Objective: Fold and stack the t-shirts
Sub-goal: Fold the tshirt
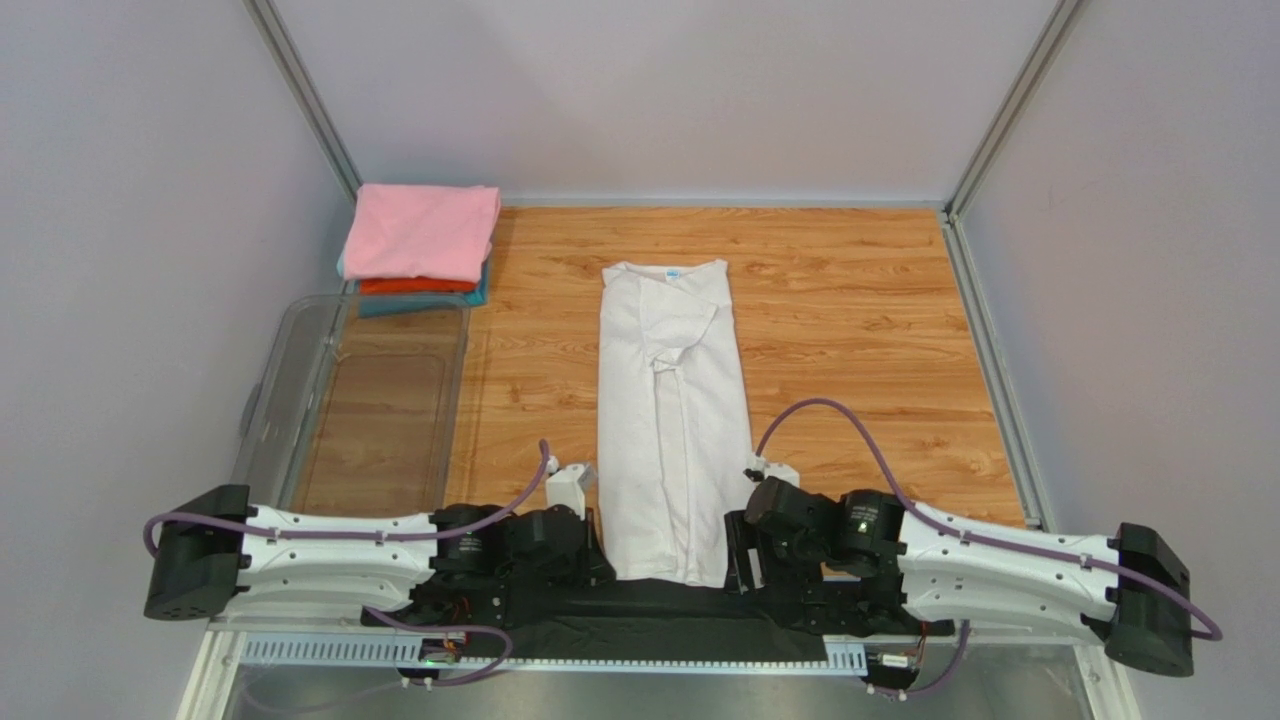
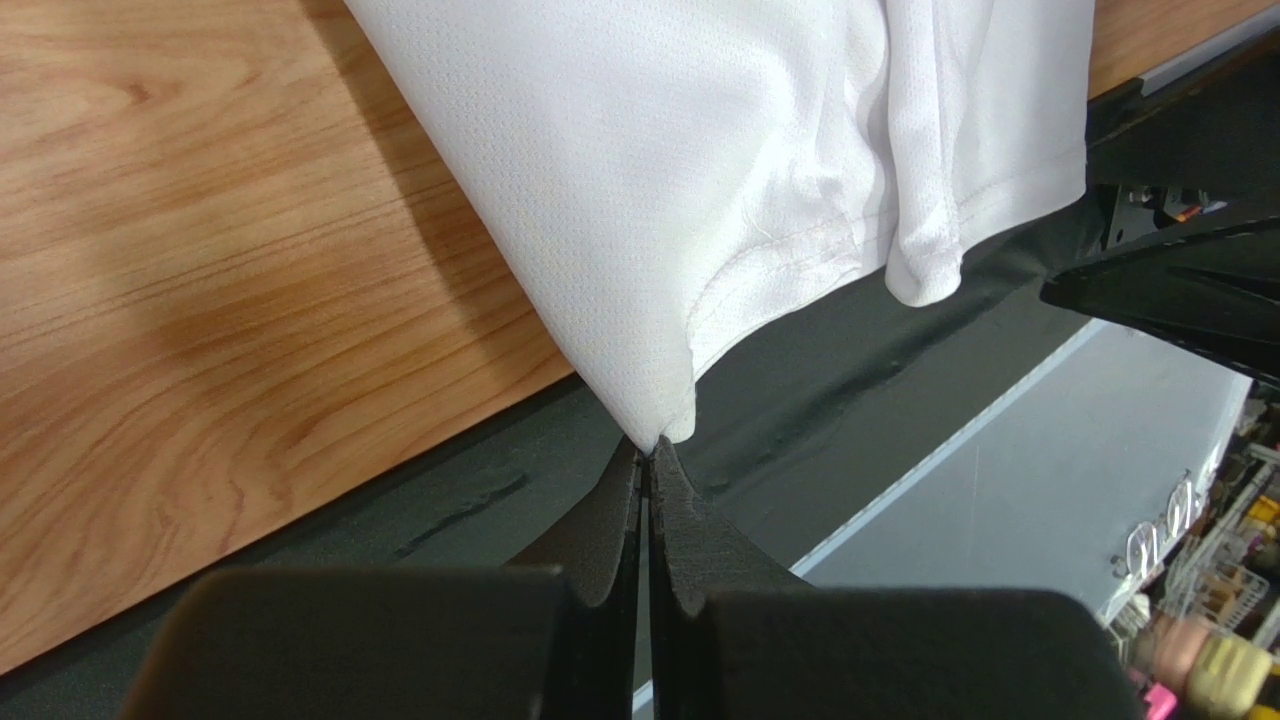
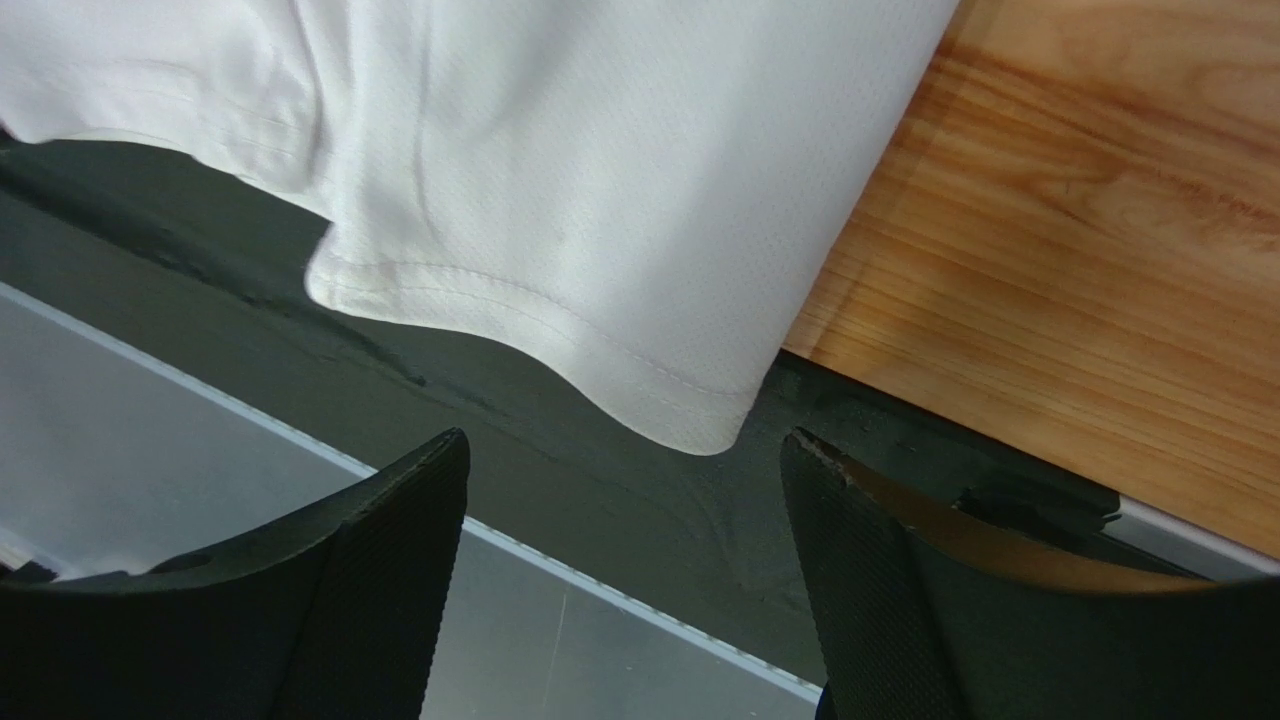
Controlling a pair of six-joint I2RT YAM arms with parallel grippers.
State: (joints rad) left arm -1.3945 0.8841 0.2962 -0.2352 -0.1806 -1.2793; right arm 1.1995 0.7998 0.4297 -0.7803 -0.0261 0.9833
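A white t-shirt (image 1: 669, 420), folded lengthwise into a long strip, lies on the wooden table with its hem at the near edge. My left gripper (image 2: 649, 447) is shut on the hem's left corner (image 2: 661, 413); the cloth tip sits pinched between the fingertips. At the hem's right corner (image 3: 699, 428), my right gripper (image 3: 616, 458) stands open, its fingers (image 3: 428, 480) apart and nothing between them. That corner rests on the black mat just ahead of the jaws. Folded pink (image 1: 421, 230), orange-red (image 1: 418, 285) and teal (image 1: 451, 303) t-shirts are stacked at the far left.
A clear plastic bin (image 1: 308, 398) lies along the table's left side, near the stack. A black mat (image 1: 661, 603) runs along the near edge between the arm bases, with a metal rail (image 3: 226, 450) below it. Grey walls enclose the table.
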